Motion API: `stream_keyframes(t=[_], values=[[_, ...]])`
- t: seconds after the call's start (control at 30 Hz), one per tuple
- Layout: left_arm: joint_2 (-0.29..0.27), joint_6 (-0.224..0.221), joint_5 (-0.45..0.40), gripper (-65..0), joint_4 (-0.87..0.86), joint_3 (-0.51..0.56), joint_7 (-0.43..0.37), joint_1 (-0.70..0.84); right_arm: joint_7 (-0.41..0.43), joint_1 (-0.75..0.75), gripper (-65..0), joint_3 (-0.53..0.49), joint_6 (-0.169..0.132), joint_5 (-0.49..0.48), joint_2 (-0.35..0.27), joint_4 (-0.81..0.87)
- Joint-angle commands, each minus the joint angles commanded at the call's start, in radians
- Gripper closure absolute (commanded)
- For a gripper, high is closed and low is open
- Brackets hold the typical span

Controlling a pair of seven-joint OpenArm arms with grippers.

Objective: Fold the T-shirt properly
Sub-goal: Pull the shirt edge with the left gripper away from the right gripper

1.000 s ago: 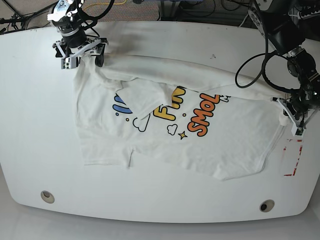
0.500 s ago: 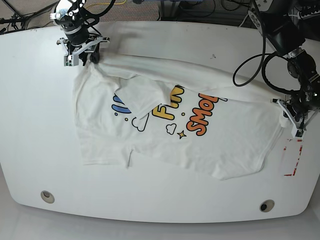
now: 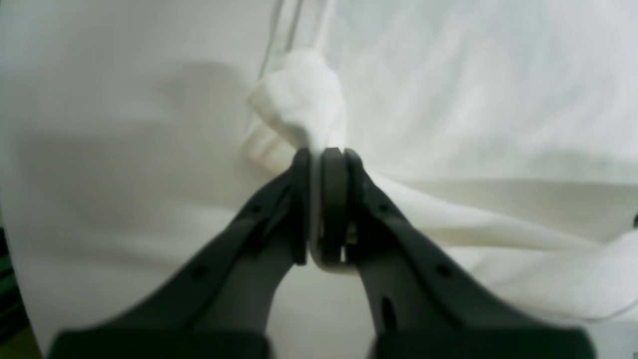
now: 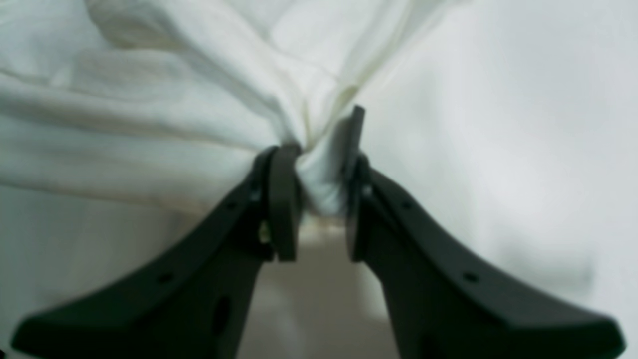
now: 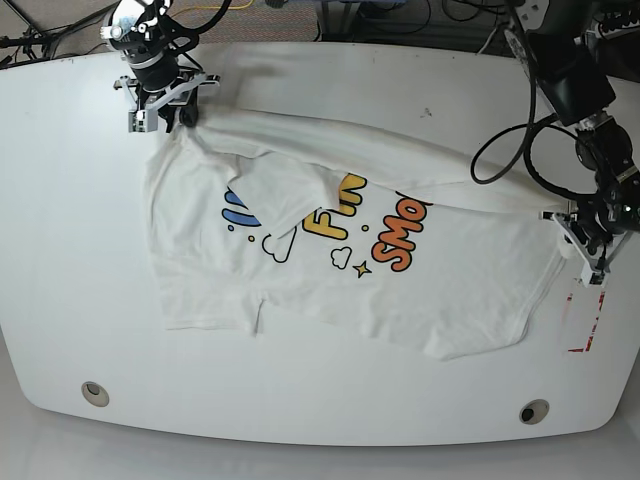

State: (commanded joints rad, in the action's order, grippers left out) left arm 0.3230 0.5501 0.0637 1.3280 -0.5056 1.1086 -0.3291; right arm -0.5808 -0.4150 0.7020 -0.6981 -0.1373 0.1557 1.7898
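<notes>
The white T-shirt (image 5: 450, 290) lies spread on the table with its colourful lettering print (image 5: 345, 225) facing up. Its far edge is folded over and stretched between both grippers. My right gripper (image 5: 165, 112) is at the back left, shut on a bunched corner of the T-shirt (image 4: 174, 75); cloth fills the gap between its fingers (image 4: 284, 194). At the table's right side my left gripper (image 5: 578, 245) is shut on a small wad of the T-shirt (image 3: 448, 99). There the pads (image 3: 333, 199) press together on the fabric.
The white table (image 5: 60, 230) has two round holes near its front edge (image 5: 95, 392) (image 5: 533, 411). A red-marked white strip (image 5: 582, 318) lies by the right edge, close to the left gripper. Cables and dark gear crowd the back edge.
The right gripper's jaws have drawn together on the shirt's back-left corner and shifted slightly toward the back. The folded far edge now runs straighter between the grippers. The left gripper barely moved.
</notes>
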Motion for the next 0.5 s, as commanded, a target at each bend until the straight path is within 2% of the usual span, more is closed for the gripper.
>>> stream_keyframes(t=[0.07, 0.27, 0.5], values=[[0.009, -0.014, 0.002, -1.7, -0.052, 0.0, 0.0, -0.035, 0.0, 0.0, -13.2, 0.002, 0.0, 0.0, 0.0, 0.0], [0.035, -0.017, 0.002, -1.7, -0.158, 0.0, -0.009, -0.103, 0.0, 0.0, -13.2, 0.0, 0.0, 0.0, 0.0, 0.005], [0.037, -0.02, 0.002, -1.7, -0.267, 0.003, -0.057, -0.172, 0.0, 0.0, -13.0, -0.003, 0.0, -0.002, 0.0, 0.003]])
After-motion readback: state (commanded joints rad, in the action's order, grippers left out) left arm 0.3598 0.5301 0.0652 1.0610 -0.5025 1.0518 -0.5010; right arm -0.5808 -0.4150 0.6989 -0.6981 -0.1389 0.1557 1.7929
